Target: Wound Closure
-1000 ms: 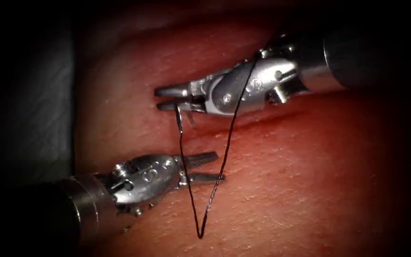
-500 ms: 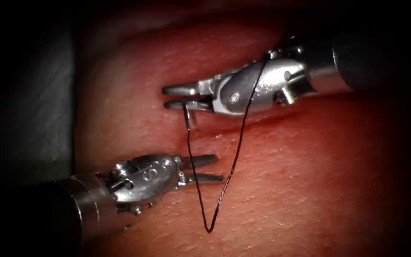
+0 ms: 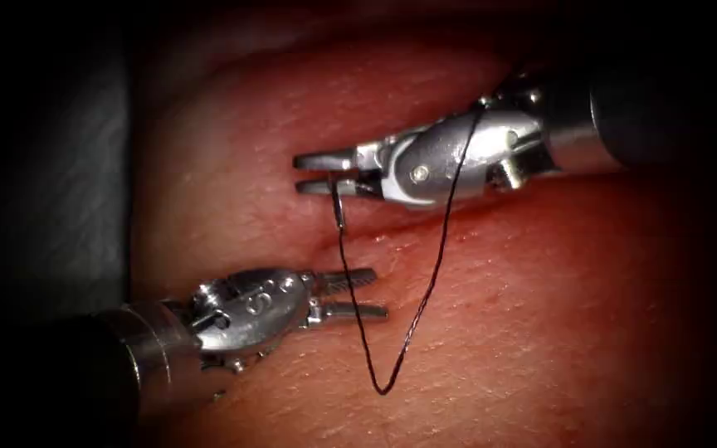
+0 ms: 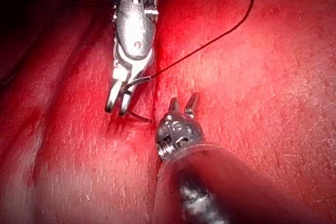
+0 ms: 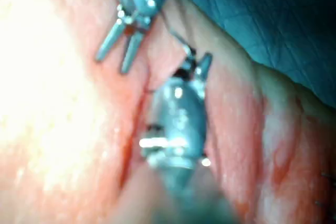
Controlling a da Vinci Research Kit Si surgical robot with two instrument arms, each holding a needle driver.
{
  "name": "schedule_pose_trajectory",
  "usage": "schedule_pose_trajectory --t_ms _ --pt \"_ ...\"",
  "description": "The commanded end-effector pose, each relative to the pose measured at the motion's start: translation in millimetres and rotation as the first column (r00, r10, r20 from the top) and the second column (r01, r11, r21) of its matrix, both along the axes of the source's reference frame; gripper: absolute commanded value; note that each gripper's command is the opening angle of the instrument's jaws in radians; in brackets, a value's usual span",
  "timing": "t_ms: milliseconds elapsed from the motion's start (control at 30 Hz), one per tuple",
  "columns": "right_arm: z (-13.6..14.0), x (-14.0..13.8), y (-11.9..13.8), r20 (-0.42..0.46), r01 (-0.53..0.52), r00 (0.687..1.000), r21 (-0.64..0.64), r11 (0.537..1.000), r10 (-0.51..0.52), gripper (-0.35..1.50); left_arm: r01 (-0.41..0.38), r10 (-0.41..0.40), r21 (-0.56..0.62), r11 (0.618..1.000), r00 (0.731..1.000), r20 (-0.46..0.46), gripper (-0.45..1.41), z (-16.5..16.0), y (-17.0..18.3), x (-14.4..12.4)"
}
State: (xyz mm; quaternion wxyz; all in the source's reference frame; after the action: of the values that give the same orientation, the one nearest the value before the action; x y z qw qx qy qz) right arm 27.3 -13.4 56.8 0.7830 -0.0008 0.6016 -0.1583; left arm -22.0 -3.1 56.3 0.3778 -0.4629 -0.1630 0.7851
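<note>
Now the right tool is sliding back toward its own side, pinching the needle near its thread end — the needle is hanging just under its jaws, free of the tissue. The thread loop below is getting shorter, so thread is being pulled along. Under it, the left tool is waiting with jaws spread, holding nothing — thread is passing just beside them.

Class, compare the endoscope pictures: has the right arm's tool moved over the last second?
Yes. The right arm's tool, its jaws holding the needle, has shifted rightward, judged against the left arm's tool, which has barely moved; the thread loop followed.
</note>
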Motion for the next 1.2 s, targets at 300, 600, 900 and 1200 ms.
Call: schedule_pose_trajectory --t_ms 300,600,900,1200 --pt "1.4 0.4 -1.8 0.011 0.026 1.000 0.039 0.999 -0.027 -0.35 -0.002 0.002 -0.001 1.000 1.000 0.002 0.06 0.7 -0.4 -0.6" --pt "2.5 -0.9 -2.8 0.044 0.042 0.998 0.093 0.995 -0.046 -0.35 0.001 -0.001 0.003 1.000 1.000 0.002 0.06 0.8 -0.4 -0.6" --pt "3.0 -1.2 -3.2 0.065 0.057 0.996 0.121 0.991 -0.065 -0.35 0.001 -0.001 0.003 1.000 1.000 0.002 0.06 0.8 -0.4 -0.6" --pt "3.3 -1.2 -4.2 0.072 0.114 0.989 0.155 0.981 -0.126 -0.35 0.000 0.000 0.003 1.000 1.000 0.003 0.06 0.8 -0.4 -0.5"
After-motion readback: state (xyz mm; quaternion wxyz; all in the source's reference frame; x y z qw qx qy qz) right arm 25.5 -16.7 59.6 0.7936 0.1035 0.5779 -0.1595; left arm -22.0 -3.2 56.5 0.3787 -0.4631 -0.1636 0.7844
